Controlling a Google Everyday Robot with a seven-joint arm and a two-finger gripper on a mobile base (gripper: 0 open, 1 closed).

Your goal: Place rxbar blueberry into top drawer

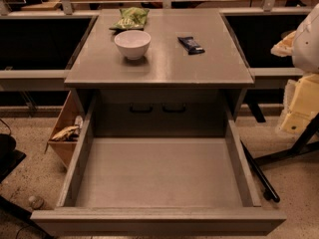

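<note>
The rxbar blueberry (191,45), a small flat dark navy wrapper, lies on the grey cabinet top (159,66), right of centre. The top drawer (159,221) is pulled fully open toward me, and its flat grey bottom is bare. My gripper is partly in view. Only white and pale yellowish parts of my arm (305,39) and gripper show at the right edge, apart from the bar and to its right.
A white bowl (132,44) stands left of the bar, with a green crinkly snack bag (130,18) behind it. A recessed panel with two dark handles (157,108) sits behind the drawer. A wooden box (67,131) stands at the left and a dark pole (259,176) on the right floor.
</note>
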